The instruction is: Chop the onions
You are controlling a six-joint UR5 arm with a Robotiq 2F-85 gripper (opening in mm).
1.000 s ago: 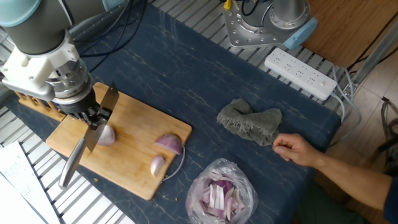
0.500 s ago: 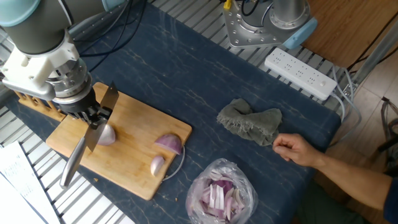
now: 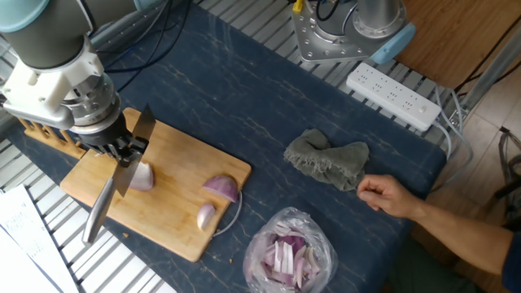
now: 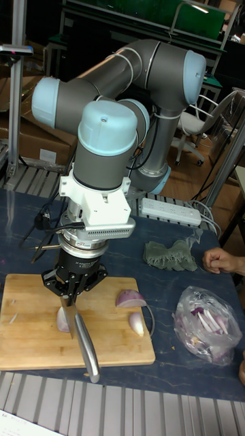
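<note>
My gripper (image 3: 124, 153) (image 4: 70, 298) is shut on a knife (image 3: 106, 199) (image 4: 87, 351) over the left part of the wooden cutting board (image 3: 175, 232) (image 4: 30, 344). The blade stands edge-down against one onion wedge (image 3: 143, 177) (image 4: 62, 321). The grey handle sticks out past the board's front edge. Two more onion wedges lie on the right half of the board, a larger one (image 3: 221, 187) (image 4: 131, 298) and a smaller one (image 3: 206, 216) (image 4: 138, 325). Thin onion slivers fill a clear plastic bag (image 3: 289, 256) (image 4: 204, 325) to the right of the board.
A grey-green cloth (image 3: 330, 160) (image 4: 170, 255) lies on the dark mat. A person's hand (image 3: 391, 197) (image 4: 221, 260) rests right of it. A white power strip (image 3: 395, 96) (image 4: 170, 211) sits at the back. A wooden rack (image 3: 41, 134) stands behind the board's left end.
The gripper and knife have shifted very slightly to the right over the wedge. The other wedges, bag, cloth and hand have not moved.
</note>
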